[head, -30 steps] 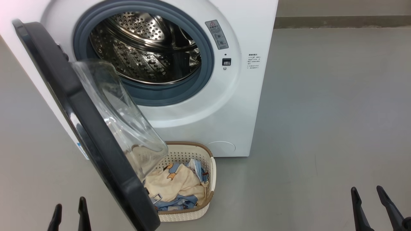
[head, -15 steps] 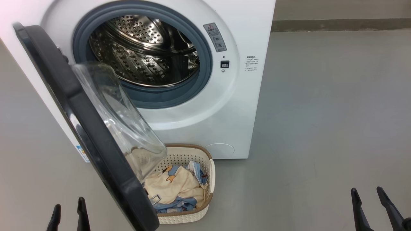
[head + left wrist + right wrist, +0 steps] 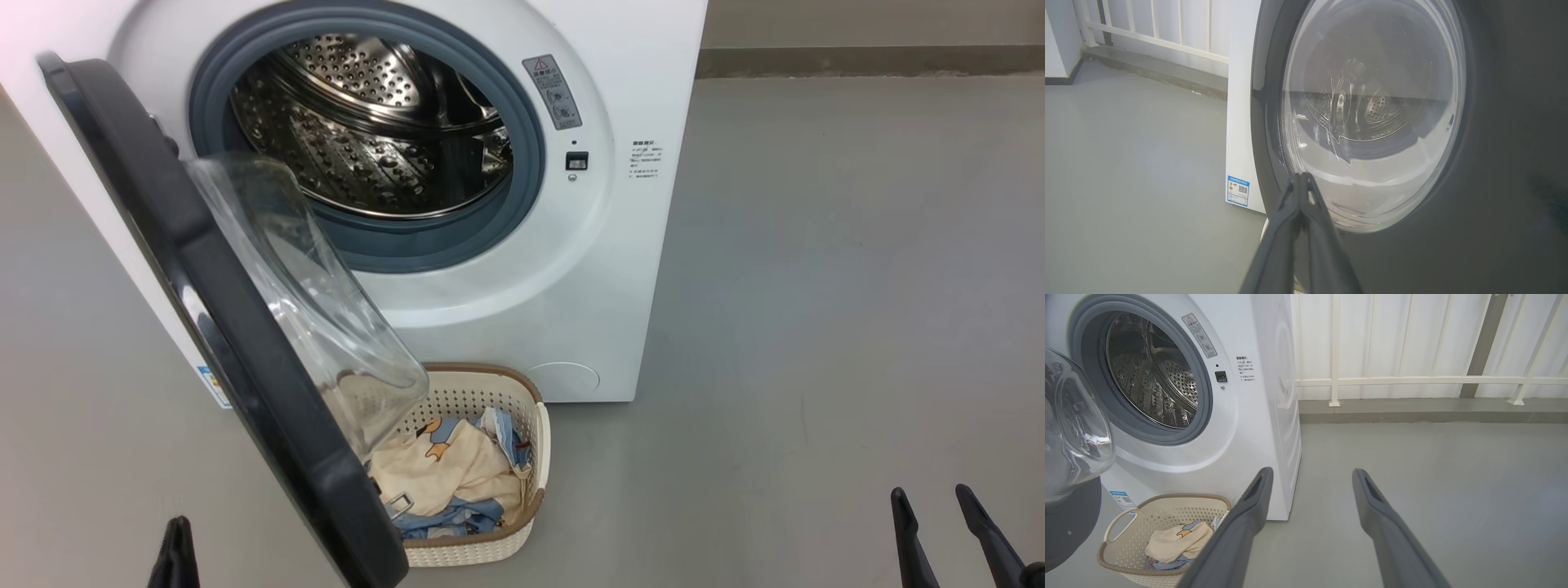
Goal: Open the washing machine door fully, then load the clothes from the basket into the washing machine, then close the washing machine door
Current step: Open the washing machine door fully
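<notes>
Left fingers (image 3: 1300,196) closed, empty, pointing at the large round black-rimmed glass washer door (image 3: 1372,102) close ahead (part-open). Right fingers (image 3: 1255,490) spread, empty; small cream perforated basket (image 3: 1167,496) of cream-and-blue clothes (image 3: 1175,543) left of them. Risk: closed tips skidding off curved glass, so the door stays overhanging the basket.

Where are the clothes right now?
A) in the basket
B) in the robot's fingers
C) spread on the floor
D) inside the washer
A: the clothes lie in the basket, which stands on the floor in front of the washer; no cloth shows in its drum.
</notes>
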Available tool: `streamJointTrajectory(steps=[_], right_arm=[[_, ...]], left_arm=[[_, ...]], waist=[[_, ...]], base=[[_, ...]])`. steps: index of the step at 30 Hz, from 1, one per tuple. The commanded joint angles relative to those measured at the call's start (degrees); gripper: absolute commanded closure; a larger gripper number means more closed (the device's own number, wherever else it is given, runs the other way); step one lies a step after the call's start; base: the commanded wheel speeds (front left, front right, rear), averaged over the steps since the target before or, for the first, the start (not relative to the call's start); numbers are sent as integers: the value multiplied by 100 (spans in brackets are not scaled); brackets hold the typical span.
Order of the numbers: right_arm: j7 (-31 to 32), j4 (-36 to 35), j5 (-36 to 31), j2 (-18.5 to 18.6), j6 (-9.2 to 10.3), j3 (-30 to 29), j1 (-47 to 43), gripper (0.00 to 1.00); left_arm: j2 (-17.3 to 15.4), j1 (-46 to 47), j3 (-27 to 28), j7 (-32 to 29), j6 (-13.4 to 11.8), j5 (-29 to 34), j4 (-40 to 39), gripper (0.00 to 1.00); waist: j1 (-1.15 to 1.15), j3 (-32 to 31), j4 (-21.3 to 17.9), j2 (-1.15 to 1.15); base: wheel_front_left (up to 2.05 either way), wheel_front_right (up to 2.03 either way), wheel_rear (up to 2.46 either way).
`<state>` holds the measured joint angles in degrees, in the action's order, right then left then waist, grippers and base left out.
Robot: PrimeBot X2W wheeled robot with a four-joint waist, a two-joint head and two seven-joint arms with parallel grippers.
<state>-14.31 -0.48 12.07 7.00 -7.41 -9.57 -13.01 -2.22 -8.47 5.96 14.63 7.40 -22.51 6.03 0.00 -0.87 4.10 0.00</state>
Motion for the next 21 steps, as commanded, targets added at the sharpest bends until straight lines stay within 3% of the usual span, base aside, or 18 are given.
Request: streamJointTrajectory(steps=[1,16,21], right_arm=[[-69,-142,-103,106,-8,163,92,0],[-69,-167,-120,87,-8,148,103,0],[-69,-164,-125,81,-8,126,82,0]], left_arm=[[-65,92,195,37,9,-10,-99,100],[-65,114,226,37,9,3,-73,100],[-65,270,776,37,-4,82,-331,100]], waist=[[0,2,1,0],[0,19,12,0],[0,14,43,0]], base=[[0,0,0],[0,0,0],[0,0,0]])
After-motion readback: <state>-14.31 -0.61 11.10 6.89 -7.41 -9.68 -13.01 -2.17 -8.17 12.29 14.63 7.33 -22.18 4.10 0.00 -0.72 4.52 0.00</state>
